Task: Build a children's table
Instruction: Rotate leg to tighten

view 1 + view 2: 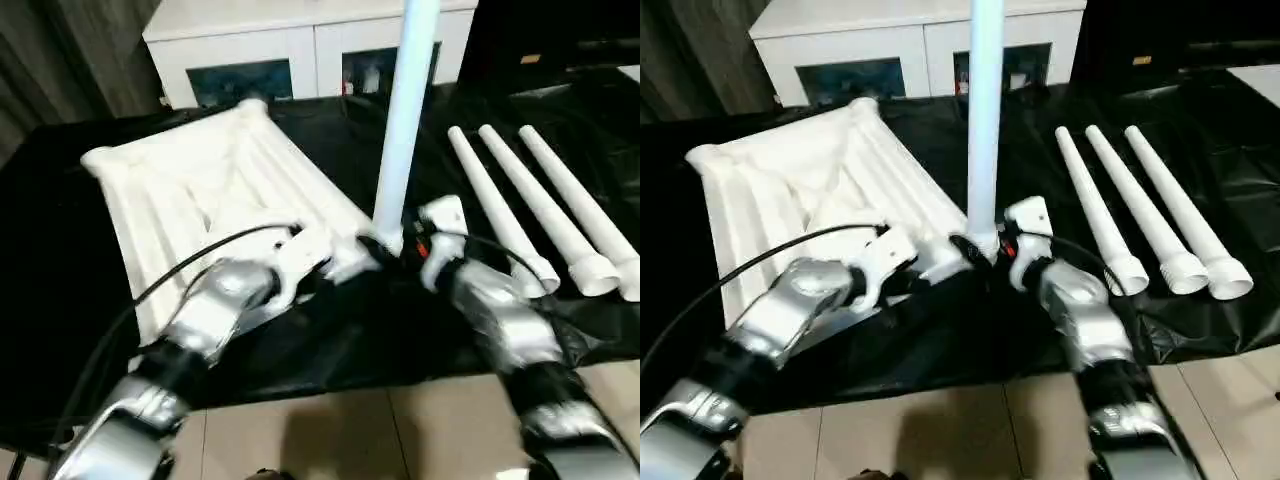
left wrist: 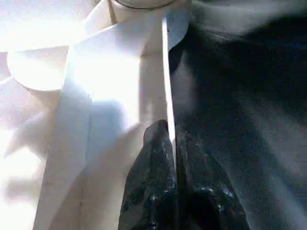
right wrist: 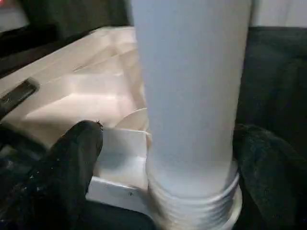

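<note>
The children's table top (image 1: 200, 190) lies upside down on the black cloth, its ribbed underside facing up. One white leg (image 1: 405, 120) stands upright in the near right corner socket, and its threaded base (image 3: 192, 201) appears in the right wrist view. My right gripper (image 3: 168, 143) is open around the foot of that leg. Its fingers (image 3: 76, 148) stand on either side, with a gap showing on at least one side. My left gripper (image 2: 169, 132) is shut on the thin white rim of the table top (image 2: 165, 72), beside the same corner.
Three loose white legs (image 1: 550, 210) lie side by side on the cloth to the right. A white cabinet (image 1: 260, 50) with glass doors stands behind the work surface. The cloth's near edge (image 1: 400, 385) borders tan floor tiles. A black cable (image 1: 200, 250) runs along my left forearm.
</note>
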Available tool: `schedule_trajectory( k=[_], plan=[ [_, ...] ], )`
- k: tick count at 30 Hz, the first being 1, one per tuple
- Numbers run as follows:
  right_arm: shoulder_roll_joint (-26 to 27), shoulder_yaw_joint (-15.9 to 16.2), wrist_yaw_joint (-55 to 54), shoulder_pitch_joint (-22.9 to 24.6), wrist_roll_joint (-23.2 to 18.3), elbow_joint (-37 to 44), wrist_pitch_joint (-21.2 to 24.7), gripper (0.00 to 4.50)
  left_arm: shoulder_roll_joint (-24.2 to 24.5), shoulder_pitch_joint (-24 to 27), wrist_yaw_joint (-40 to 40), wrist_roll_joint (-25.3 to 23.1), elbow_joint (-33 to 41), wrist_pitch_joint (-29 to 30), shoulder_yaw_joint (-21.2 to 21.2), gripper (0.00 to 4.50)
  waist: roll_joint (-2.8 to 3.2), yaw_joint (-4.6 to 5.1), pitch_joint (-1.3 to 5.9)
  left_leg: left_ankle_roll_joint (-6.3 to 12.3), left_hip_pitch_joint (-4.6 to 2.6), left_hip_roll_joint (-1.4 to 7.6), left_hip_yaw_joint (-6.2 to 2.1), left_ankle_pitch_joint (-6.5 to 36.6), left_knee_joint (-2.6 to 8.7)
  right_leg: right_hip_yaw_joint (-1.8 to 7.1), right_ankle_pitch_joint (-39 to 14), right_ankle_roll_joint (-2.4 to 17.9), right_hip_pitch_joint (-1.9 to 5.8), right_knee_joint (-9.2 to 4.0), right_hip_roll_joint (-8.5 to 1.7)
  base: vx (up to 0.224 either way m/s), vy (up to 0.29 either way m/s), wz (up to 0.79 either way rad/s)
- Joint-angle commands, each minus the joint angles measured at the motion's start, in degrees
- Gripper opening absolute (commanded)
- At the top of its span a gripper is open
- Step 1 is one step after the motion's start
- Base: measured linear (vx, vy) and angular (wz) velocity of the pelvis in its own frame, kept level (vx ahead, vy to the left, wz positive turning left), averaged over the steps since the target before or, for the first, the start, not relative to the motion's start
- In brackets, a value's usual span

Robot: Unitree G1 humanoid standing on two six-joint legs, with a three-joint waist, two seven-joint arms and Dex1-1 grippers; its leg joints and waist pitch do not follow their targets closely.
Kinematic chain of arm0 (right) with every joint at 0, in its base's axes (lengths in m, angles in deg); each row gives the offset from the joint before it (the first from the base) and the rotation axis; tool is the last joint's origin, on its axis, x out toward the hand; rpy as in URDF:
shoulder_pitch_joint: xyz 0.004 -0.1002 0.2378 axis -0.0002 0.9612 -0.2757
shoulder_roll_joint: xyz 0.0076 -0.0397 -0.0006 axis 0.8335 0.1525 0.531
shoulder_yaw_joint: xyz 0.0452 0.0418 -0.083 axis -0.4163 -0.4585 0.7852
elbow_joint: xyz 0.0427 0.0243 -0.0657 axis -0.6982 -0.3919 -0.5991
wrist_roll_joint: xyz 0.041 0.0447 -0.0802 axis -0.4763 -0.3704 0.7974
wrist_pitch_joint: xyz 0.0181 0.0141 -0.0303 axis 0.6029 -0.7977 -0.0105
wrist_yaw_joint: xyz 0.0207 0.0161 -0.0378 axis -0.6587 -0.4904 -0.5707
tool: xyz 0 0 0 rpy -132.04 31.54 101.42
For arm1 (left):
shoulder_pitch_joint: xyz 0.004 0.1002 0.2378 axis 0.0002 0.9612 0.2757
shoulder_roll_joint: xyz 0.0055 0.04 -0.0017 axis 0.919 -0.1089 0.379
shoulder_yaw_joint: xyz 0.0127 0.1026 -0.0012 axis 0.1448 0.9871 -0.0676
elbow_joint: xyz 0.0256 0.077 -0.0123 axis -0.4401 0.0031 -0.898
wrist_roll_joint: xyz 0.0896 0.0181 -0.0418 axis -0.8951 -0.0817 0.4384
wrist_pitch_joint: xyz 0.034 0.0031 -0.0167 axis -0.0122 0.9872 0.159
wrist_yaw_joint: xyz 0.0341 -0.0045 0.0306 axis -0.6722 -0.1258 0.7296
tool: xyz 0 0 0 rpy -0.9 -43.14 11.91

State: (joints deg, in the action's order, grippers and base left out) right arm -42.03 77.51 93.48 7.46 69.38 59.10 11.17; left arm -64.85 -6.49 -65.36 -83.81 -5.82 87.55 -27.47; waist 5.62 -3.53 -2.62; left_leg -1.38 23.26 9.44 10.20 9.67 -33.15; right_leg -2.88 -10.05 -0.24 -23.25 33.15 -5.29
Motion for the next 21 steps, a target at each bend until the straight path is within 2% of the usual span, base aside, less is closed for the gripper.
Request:
schedule_trajectory(
  k=[1,2,4,5,8,13,18,20,21],
  plan=[
    [-2.1,2.0,4.5,1.4,-1.2,4.6,2.7,4.46,1.4,1.0,-3.7,1.5,5.1,-1.7,1.4,0.00,-0.43,-0.02,3.93,4.17,-2.07,3.64,-0.99,14.2,3.99,1.56,-6.4,14.3,2.54,-2.82,-2.79,0.000,0.000,0.00],
    [-2.2,2.0,4.6,1.4,-1.2,4.8,2.8,4.46,1.4,1.0,-3.8,1.5,5.2,-1.7,1.4,0.00,-0.44,-0.25,3.89,3.68,-2.24,3.75,-0.98,14.6,4.05,1.63,-6.5,14.1,2.45,-2.81,-2.75,0.000,0.000,0.00],
    [-4.1,3.0,7.3,2.7,-1.5,6.7,4.5,4.46,2.4,1.9,-4.7,1.8,6.7,-1.5,1.5,0.00,-0.48,-0.13,3.91,3.27,-2.11,3.63,-0.91,14.5,4.07,1.67,-6.1,14.0,2.54,-2.72,-2.74,0.000,0.000,0.00],
    [-4.6,3.2,8.1,3.0,-1.4,7.1,4.8,4.46,2.6,2.2,-4.9,2.1,7.1,-1.3,1.5,0.00,-0.96,-0.12,4.03,3.37,-2.09,3.53,-0.82,13.5,3.94,1.69,-5.1,14.1,2.57,-2.63,-2.70,0.000,0.000,0.00],
    [-5.7,3.9,9.5,3.4,-0.4,6.9,5.3,4.46,3.5,3.3,-6.5,2.9,9.0,-1.1,1.5,0.00,-0.79,-0.18,4.11,4.31,-1.80,3.38,-0.79,11.0,3.60,1.72,-3.3,14.4,2.68,-2.34,-2.89,0.000,0.000,0.00],
    [-7.3,5.9,10.9,4.0,1.9,6.5,4.6,4.46,4.3,4.3,-7.7,3.0,11.0,-0.5,1.1,0.00,-1.23,-0.32,4.20,5.74,-1.78,3.25,-0.58,8.6,3.10,1.73,-3.2,14.8,2.65,-2.26,-2.90,0.000,0.000,0.00],
    [-7.8,5.1,11.0,3.9,1.6,6.2,4.7,4.46,4.6,4.4,-7.9,3.3,11.2,-0.4,1.2,0.00,-1.13,-0.32,4.13,5.44,-1.81,3.30,-0.69,9.8,3.03,1.74,-5.5,14.5,2.61,-2.29,-2.87,0.000,0.000,0.00],
    [-8.0,4.8,11.5,3.9,1.6,6.2,4.5,4.30,4.7,4.4,-8.1,3.5,11.4,-0.3,1.2,0.00,-1.10,-0.29,4.11,5.15,-1.80,3.28,-0.71,10.2,3.01,1.73,-6.0,14.4,2.60,-2.28,-2.78,0.000,0.000,0.00],
    [-8.0,4.8,11.7,3.8,1.7,6.0,4.2,4.08,4.6,4.4,-8.2,3.4,11.3,-0.3,1.1,0.00,-1.08,-0.32,4.13,5.05,-1.81,3.27,-0.71,10.4,2.95,1.76,-6.1,14.4,2.58,-2.26,-2.81,0.000,0.000,0.00]
  ],
)
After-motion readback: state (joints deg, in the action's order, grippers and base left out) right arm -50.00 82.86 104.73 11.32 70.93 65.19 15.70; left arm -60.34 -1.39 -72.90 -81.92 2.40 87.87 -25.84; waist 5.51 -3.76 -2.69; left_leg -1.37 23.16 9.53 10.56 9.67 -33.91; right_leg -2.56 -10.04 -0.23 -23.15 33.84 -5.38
